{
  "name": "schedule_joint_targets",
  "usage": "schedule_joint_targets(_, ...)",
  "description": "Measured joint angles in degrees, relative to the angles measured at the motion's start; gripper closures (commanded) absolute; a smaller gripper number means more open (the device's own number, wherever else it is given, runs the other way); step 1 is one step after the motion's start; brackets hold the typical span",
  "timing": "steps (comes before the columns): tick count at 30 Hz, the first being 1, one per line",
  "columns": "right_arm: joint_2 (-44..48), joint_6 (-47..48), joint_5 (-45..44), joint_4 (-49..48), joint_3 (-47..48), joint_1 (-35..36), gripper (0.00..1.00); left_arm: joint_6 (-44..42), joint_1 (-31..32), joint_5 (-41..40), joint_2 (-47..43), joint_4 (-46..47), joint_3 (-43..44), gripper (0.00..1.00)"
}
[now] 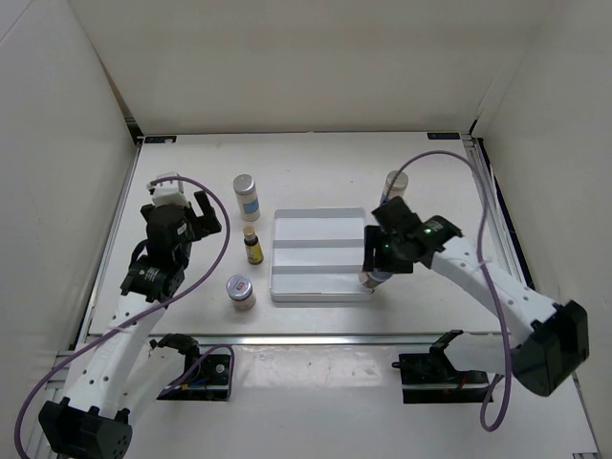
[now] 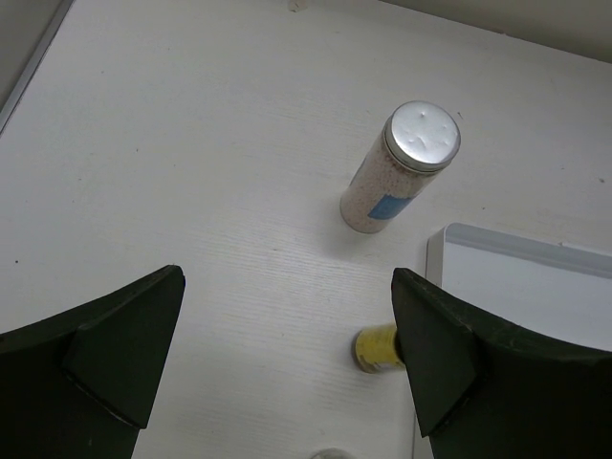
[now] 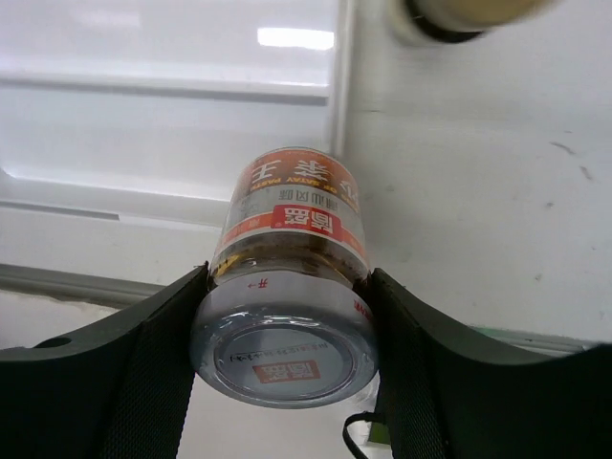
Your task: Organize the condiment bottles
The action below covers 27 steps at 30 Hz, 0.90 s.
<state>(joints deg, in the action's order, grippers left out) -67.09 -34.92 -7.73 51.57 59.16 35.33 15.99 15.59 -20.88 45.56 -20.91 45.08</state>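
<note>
Squat jar [image 3: 287, 249] | I'm clamping its lid end in right gripper [image 3: 287, 330] for upright lift into tray [image 3: 143, 124] | left gripper [image 2: 287, 354] idling open

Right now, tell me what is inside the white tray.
The visible part of the white tray holds only bare ridges, no bottle. The right gripper, shut on a brownish jar, covers its near right edge, so that spot cannot be seen.

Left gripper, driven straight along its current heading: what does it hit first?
Probably bare table. The open left gripper aims at tabletop; the white bottle stands right of that line, and the yellow bottle is close by one finger. Depth is unclear.
</note>
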Motion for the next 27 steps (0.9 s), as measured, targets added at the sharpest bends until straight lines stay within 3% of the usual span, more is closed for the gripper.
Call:
schedule_joint_targets(6,-8.83,-0.07,-3.96,-4.68,1.07,8.74,1.0,0.81,0.02,-0.68,-0.04,-0.11,-0.81,0.0)
schedule_joint_targets(15,-17.59,-0.39,-7.28,-7.32,1.07,10.43,0.99,1.46,0.0,-1.11,-0.04,-0.13,-1.16,0.0)
schedule_joint_targets(16,-17.59,-0.5,-7.43,-7.48,1.07,10.45,0.92,1.49,0.02,-1.14,-0.02,-0.11,-1.22,0.0)
schedule_joint_targets(17,-17.62,-0.52,-7.56,-7.56,1.07,10.45,0.7,1.51,0.02,-1.16,-0.02,-0.13,-1.25,0.0)
schedule_joint_targets(19,-17.64,-0.55,-7.63,-7.63,1.07,10.45,0.58,1.46,0.0,-1.14,-0.02,-0.11,-1.25,0.0)
schedule_joint_targets(20,-17.64,-0.57,-7.65,-7.65,1.07,10.45,0.38,1.46,0.02,-1.07,-0.04,-0.11,-1.25,0.0)
schedule_joint_targets(22,-17.64,-0.63,-7.72,-7.65,1.07,10.45,0.19,1.46,0.02,-0.5,-0.04,-0.11,-1.25,0.0)
schedule_joint_targets(23,-17.64,-0.68,-7.85,-7.63,1.07,10.45,0.0,1.46,0.02,-0.13,-0.04,-0.11,-1.25,0.0)
schedule_joint_targets(27,-16.55,-0.72,-9.68,-6.6,2.32,10.99,0.0,2.14,0.02,0.76,-0.33,-1.77,-1.07,0.0)
